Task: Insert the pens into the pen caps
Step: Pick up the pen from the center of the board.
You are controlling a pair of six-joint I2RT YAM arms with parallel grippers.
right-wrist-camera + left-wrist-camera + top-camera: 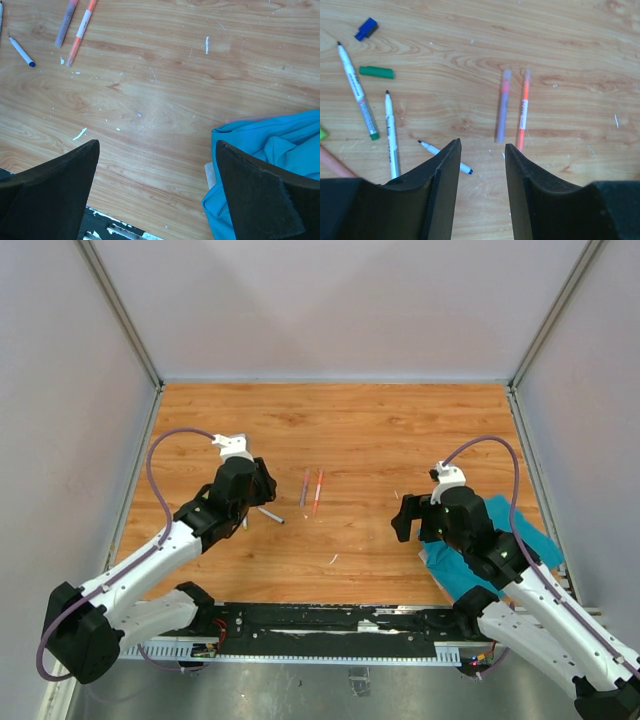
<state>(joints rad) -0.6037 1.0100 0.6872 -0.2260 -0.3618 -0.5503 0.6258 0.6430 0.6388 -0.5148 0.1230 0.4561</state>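
In the left wrist view three uncapped pens lie on the wood: one with a green end [357, 91], one beside it [392, 135], and one with a blue end [445, 157] partly behind my left finger. A dark blue cap [366, 28] and a green cap [376, 72] lie loose near them. A purple pen [503, 105] and an orange pen [522, 110] lie side by side with caps on, mid-table [311, 490]. My left gripper [482, 150] is open and empty just short of them. My right gripper [157, 145] is wide open and empty over bare wood.
A teal cloth [270, 150] lies by my right gripper, at the table's right [500, 540]. A pink object [335, 162] and a green bit [322, 133] show at the left edge of the left wrist view. Grey walls enclose the table. A black rail [330, 620] runs along the near edge.
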